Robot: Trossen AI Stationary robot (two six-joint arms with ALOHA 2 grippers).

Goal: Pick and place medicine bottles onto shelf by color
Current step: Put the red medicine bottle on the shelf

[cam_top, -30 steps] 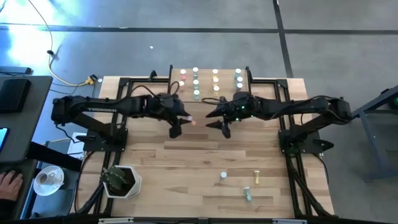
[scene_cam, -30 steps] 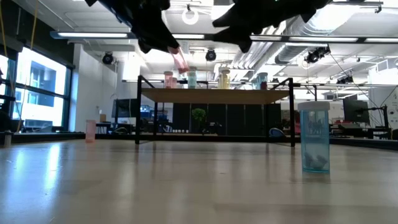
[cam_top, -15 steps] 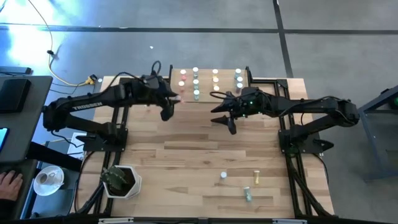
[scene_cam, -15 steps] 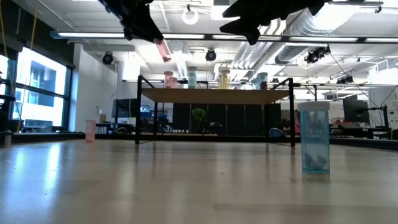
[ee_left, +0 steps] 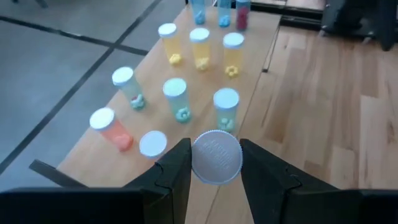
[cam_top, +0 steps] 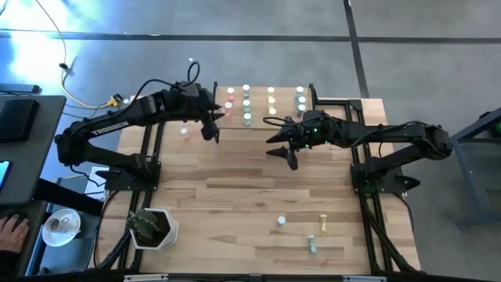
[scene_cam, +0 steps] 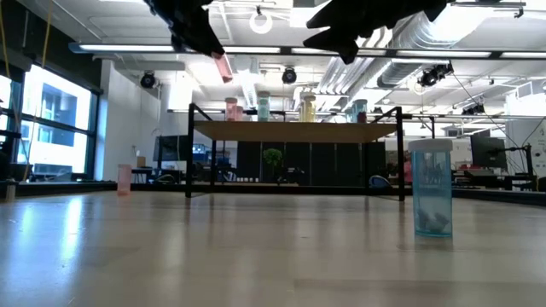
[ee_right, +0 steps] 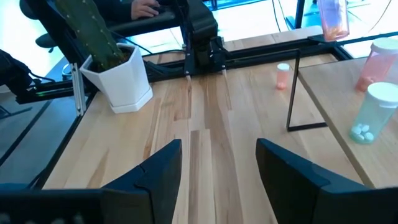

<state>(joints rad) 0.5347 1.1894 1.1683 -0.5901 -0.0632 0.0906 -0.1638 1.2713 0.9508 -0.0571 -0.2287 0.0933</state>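
Above the near-left corner of the shelf (cam_top: 266, 125), left hand (cam_top: 212, 125) raised and clamped on a red/pink bottle (scene_cam: 221, 66), white cap (ee_left: 216, 157) filling the gap between its fingers (ee_left: 176, 171). Just beyond, on the shelf, rows of bottles (ee_left: 175, 96) standing upright: red/pink at the left end, then green, yellow and blue-grey. Beside the shelf's front edge, right hand (cam_top: 282, 146) also raised, fingers (ee_right: 158, 168) spread apart with nothing between them. Left of the shelf, on the surface (cam_top: 258, 204), one pink bottle (cam_top: 184, 131) standing alone. Near the front right, three more bottles (cam_top: 313, 232) scattered. At the front left, white pot (cam_top: 154, 227) with a green plant.
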